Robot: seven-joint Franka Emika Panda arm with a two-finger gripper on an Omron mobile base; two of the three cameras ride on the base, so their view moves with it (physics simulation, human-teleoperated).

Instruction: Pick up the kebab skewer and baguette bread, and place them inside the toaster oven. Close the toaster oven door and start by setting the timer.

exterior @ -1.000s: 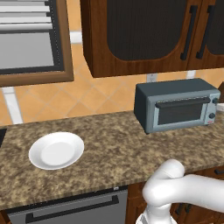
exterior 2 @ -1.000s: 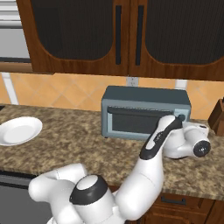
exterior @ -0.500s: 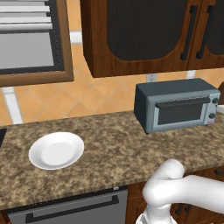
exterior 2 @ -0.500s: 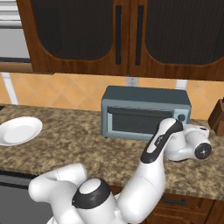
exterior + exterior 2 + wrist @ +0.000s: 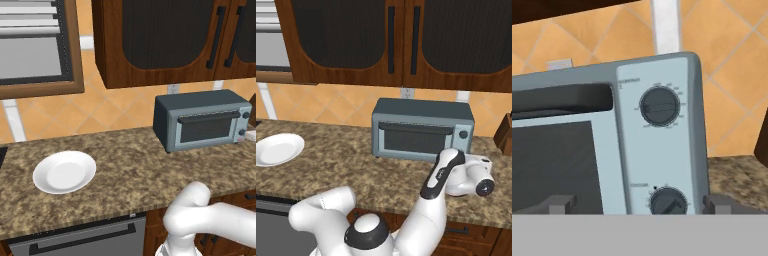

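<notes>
The toaster oven [image 5: 200, 120] [image 5: 421, 127] stands at the back of the counter, its door [image 5: 413, 141] [image 5: 552, 160] shut and the dark bar handle [image 5: 562, 100] along the top edge. My gripper [image 5: 642, 205] is open close in front of the oven's right panel, its fingertips [image 5: 562, 204] spread wide. The lower knob [image 5: 668, 201] sits between them, just right of the middle, and the upper knob [image 5: 660, 106] is above it. In the right base view my hand [image 5: 471, 172] hovers low by the oven's right front corner. The kebab skewer and baguette bread are out of view.
A white plate [image 5: 64, 171] [image 5: 277, 149] lies on the granite counter [image 5: 130, 175] well left of the oven. A dark wooden block [image 5: 504, 135] stands right of the oven. Dark wall cabinets [image 5: 406, 40] hang above.
My hand has sunk a little lower in front of the oven's right panel. The oven, its door and the plate have not moved.
</notes>
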